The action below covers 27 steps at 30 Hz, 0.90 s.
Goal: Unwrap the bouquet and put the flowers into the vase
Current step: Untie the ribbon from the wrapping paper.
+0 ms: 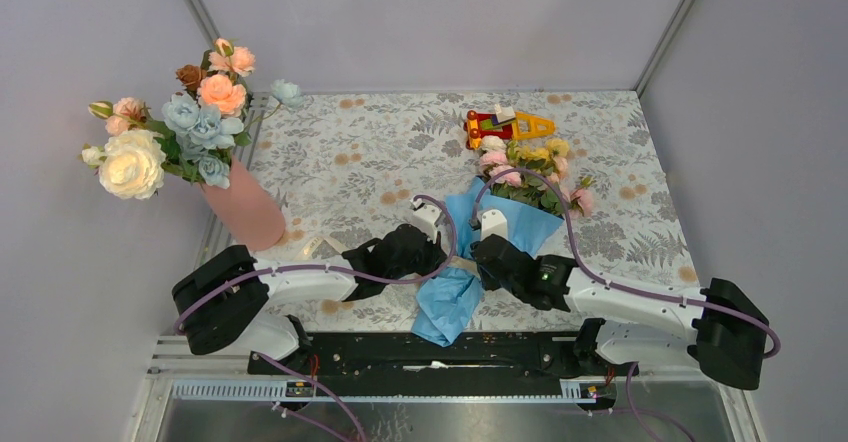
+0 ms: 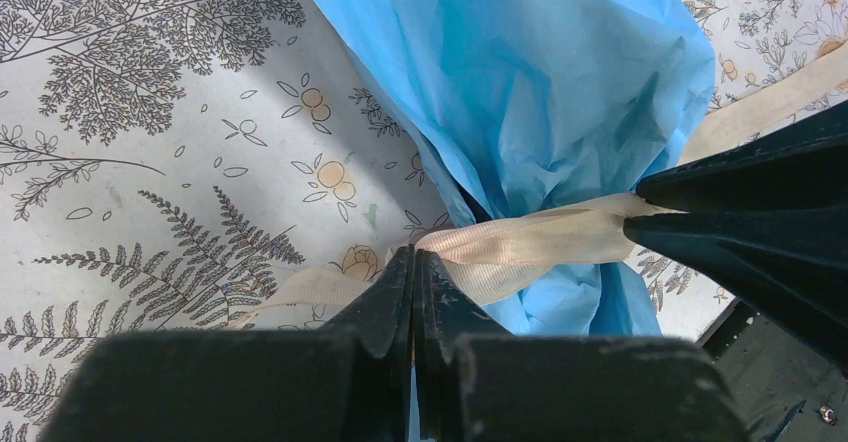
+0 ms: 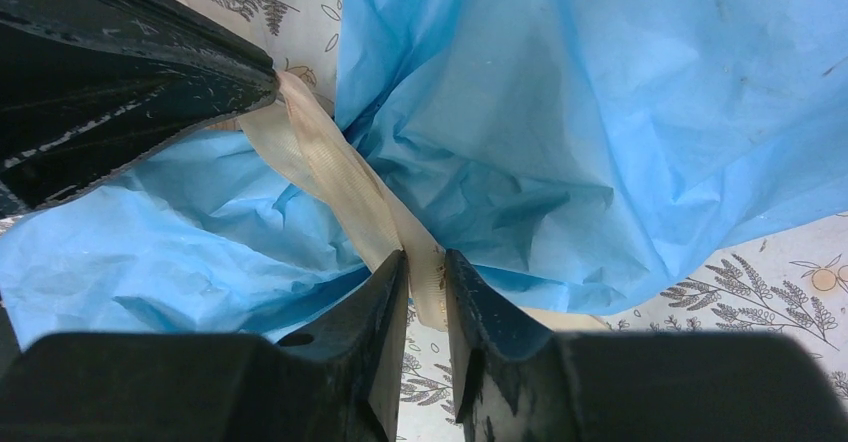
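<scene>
Here we see the bouquet [image 1: 525,202] lying on the table [image 1: 350,162], right of the middle. Its small pink, yellow and cream roses [image 1: 525,162] point toward the far edge, just beside a red-and-yellow toy [image 1: 505,124], and the tail of its blue paper [image 2: 520,92] reaches toward the arms' bases. The paper is wrapped round the stems and pinched in at a waist by a cream ribbon [image 2: 530,242], so the bunch is not yet unwrapped. Both arms meet at that waist, one from each side. In the left wrist view we find the left fingers [image 2: 413,272] pressed flat together with a run of the ribbon caught between their tips, and a loose end trails over the table's fern pattern beside them. The right fingers [image 3: 400,282] stand narrow. In their own view the ribbon fills the slim gap between them, so we read them as still closing on it. The left wrist view shows those same tips still slightly apart on the band at the paper's other side. Between the two grippers the ribbon runs across the crinkled paper. The vase [image 1: 245,212], salmon pink, stands upright at the table's left edge, well apart from the bouquet, and it holds larger peach, dusty-blue and cream blooms [image 1: 170,137].
</scene>
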Each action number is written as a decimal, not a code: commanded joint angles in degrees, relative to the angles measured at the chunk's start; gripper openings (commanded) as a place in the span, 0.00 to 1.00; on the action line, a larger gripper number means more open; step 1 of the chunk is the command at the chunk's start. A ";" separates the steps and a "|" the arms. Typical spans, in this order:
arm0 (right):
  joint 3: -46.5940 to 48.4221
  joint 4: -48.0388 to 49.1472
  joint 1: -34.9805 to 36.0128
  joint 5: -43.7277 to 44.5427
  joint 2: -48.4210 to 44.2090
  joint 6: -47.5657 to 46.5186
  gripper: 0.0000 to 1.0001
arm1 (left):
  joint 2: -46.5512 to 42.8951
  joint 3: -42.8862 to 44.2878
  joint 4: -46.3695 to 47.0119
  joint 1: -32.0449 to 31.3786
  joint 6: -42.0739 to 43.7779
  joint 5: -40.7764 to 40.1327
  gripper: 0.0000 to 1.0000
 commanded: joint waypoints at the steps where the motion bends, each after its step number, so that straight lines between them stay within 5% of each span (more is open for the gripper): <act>1: 2.29 -0.36 -0.28 1.84 1.03 -0.34 0.24 | -0.46 0.09 2.73 0.19 0.76 0.64 0.00; 8: 1.89 -1.41 -0.28 3.28 -0.83 0.88 0.03 | -0.51 -0.19 2.66 0.24 0.16 0.12 0.00; 27: -6.43 -9.65 -5.22 9.89 -12.81 14.93 0.00 | 1.26 -0.90 -0.76 1.44 -5.98 -5.19 0.00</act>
